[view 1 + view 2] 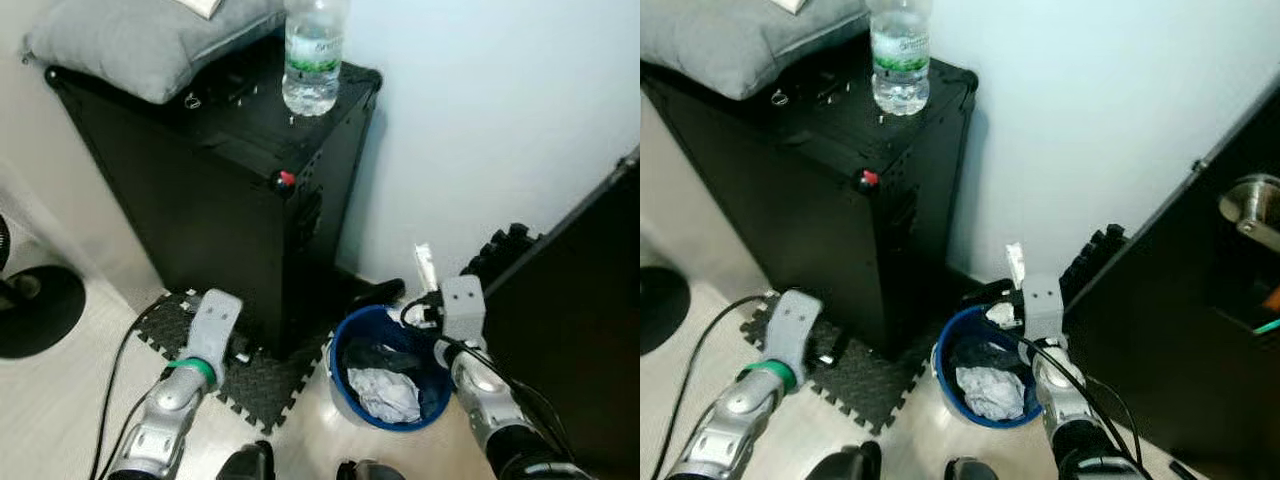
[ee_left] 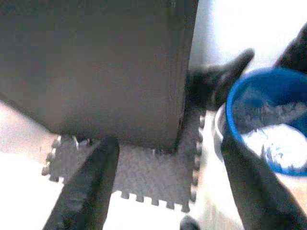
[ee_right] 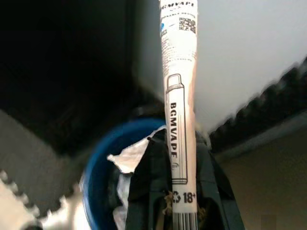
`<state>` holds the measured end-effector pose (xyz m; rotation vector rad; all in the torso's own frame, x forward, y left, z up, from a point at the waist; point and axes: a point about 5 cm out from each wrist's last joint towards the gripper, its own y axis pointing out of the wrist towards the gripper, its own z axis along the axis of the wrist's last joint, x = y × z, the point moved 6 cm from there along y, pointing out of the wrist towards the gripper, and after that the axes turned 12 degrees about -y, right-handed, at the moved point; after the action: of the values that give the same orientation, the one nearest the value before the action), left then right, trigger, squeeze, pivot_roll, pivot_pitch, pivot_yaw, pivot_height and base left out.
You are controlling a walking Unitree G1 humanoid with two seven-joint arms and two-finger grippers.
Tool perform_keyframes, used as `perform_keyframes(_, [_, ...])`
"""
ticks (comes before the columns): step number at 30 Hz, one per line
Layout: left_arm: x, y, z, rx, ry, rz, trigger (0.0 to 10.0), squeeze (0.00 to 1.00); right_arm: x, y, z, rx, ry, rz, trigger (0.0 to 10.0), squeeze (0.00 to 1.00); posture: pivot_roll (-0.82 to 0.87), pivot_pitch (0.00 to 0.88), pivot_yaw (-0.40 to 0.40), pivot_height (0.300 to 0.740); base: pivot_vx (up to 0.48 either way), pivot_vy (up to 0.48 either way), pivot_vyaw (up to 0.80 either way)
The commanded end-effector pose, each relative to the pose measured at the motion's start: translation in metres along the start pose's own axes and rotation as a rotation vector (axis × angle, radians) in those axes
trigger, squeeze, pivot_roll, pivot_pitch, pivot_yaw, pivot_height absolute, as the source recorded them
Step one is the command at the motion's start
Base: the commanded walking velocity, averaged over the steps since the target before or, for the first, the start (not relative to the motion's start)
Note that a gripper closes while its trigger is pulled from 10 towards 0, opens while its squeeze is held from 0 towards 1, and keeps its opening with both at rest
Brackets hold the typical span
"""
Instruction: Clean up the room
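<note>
A blue bin (image 1: 345, 345) stands on the floor beside the black cabinet (image 1: 230, 200), with crumpled white paper (image 1: 385, 393) inside. My right gripper (image 3: 178, 167) hovers at the bin's far right rim, shut on a long white vape package (image 3: 178, 96) that sticks upward (image 1: 425, 266). My left gripper (image 2: 163, 191) is open and empty, low over the dark foam mat (image 2: 153, 172) in front of the cabinet, left of the bin (image 2: 268, 120).
A water bottle (image 1: 314, 55) and a grey cushion (image 1: 140, 45) rest on the cabinet. A black door or panel (image 1: 580, 330) rises at the right. A round black base (image 1: 35, 310) lies on the floor at left, and a cable hangs from my left arm.
</note>
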<state>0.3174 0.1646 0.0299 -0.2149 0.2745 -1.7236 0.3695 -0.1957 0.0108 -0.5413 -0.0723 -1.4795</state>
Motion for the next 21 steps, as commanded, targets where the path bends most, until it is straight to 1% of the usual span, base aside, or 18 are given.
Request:
perform_keyframes(1, [-0.004, -0.01, -0.008, -0.031, -0.012, 0.009, 10.0, 0.0, 0.006, -0.004, -0.023, -0.106, -0.067, -0.032, 10.0, 0.0, 0.18, 0.25, 0.012, 0.736, 0.0, 0.0, 0.0])
perform_keyframes(2, [-0.007, -0.021, -0.009, -0.032, -0.017, 0.017, 10.0, 0.0, 0.016, -0.004, -0.022, -0.115, -0.066, -0.085, 10.0, 0.04, 0.2, 0.268, 0.013, 0.736, 0.0, 0.0, 0.0])
perform_keyframes(3, [-0.007, -0.021, -0.009, -0.032, -0.017, 0.017, 10.0, 0.0, 0.016, -0.004, -0.022, -0.115, -0.066, -0.085, 10.0, 0.04, 0.2, 0.268, 0.013, 0.736, 0.0, 0.0, 0.0])
perform_keyframes(4, [-0.007, -0.024, -0.009, -0.032, -0.018, 0.019, 10.0, 0.0, 0.019, -0.003, -0.021, -0.113, -0.064, -0.1, 10.0, 0.04, 0.2, 0.268, 0.013, 0.736, 0.0, 0.0, 0.0])
perform_keyframes(5, [-0.008, -0.031, -0.01, -0.034, -0.019, 0.026, 10.0, 0.0, 0.023, -0.002, -0.018, -0.109, -0.05, -0.12, 10.0, 0.8, 0.23, 0.284, 0.014, 0.736, 0.0, 0.0, 0.0])
perform_keyframes(6, [-0.009, -0.035, -0.011, -0.036, -0.02, 0.029, 10.0, 0.0, 0.025, -0.001, -0.016, -0.107, -0.042, -0.132, 10.0, 0.8, 0.23, 0.284, 0.014, 0.736, 0.0, 0.0, 0.0])
perform_keyframes(7, [-0.009, -0.035, -0.011, -0.036, -0.02, 0.029, 10.0, 0.0, 0.025, -0.001, -0.016, -0.107, -0.042, -0.132, 10.0, 0.8, 0.23, 0.284, 0.014, 0.736, 0.0, 0.0, 0.0])
perform_keyframes(8, [-0.01, -0.041, -0.011, -0.036, -0.021, 0.034, 10.0, 0.0, 0.029, 0.0, -0.014, -0.102, -0.034, -0.151, 10.0, 1.0, 0.25, 0.297, 0.018, 0.736, 0.0, 0.0, 0.0])
perform_keyframes(9, [-0.01, -0.047, -0.009, -0.032, -0.021, 0.038, 10.0, 0.0, 0.035, 0.0, -0.012, -0.099, -0.05, -0.182, 10.0, 1.0, 0.26, 0.305, 0.02, 0.736, 0.0, 0.0, 0.0])
perform_keyframes(11, [-0.01, -0.054, -0.005, -0.025, -0.023, 0.04, 10.0, 0.0, 0.043, 0.0, -0.009, -0.094, -0.058, -0.225, 10.0, 1.0, 0.26, 0.308, 0.022, 0.736, 0.0, 0.0, 0.0])
perform_keyframes(13, [-0.009, -0.056, -0.001, -0.02, -0.025, 0.04, 10.0, 0.0, 0.049, 0.0, -0.007, -0.093, -0.111, -0.254, 10.0, 1.0, 0.27, 0.312, 0.024, 0.736, 0.0, 0.0, 0.0])
perform_keyframes(14, [-0.009, -0.057, 0.003, -0.017, -0.028, 0.039, 10.0, 0.0, 0.052, 0.0, -0.008, -0.099, -0.134, -0.263, 10.0, 1.0, 0.26, 0.312, 0.028, 0.736, 0.0, 0.0, 0.0])
perform_keyframes(16, [-0.008, -0.057, 0.005, -0.014, -0.031, 0.038, 10.0, 0.0, 0.053, -0.001, -0.008, -0.103, -0.147, -0.268, 10.0, 1.0, 0.26, 0.312, 0.028, 0.736, 0.0, 0.0, 0.0])
perform_keyframes(19, [-0.007, -0.055, 0.009, -0.013, -0.031, 0.034, 10.0, 0.0, 0.055, -0.002, -0.011, -0.108, -0.137, -0.267, 10.0, 1.0, 0.25, 0.308, 0.031, 0.736, 0.0, 0.0, 0.0])
perform_keyframes(20, [-0.006, -0.053, 0.01, -0.014, -0.031, 0.03, 10.0, 0.0, 0.057, -0.003, -0.012, -0.103, -0.127, -0.269, 10.0, 0.94, 0.24, 0.303, 0.031, 0.736, 0.0, 0.0, 0.0])
perform_keyframes(21, [-0.006, -0.052, 0.011, -0.014, -0.031, 0.028, 10.0, 0.0, 0.058, -0.003, -0.012, -0.1, -0.12, -0.271, 10.0, 0.94, 0.24, 0.3, 0.031, 0.736, 0.0, 0.0, 0.0])
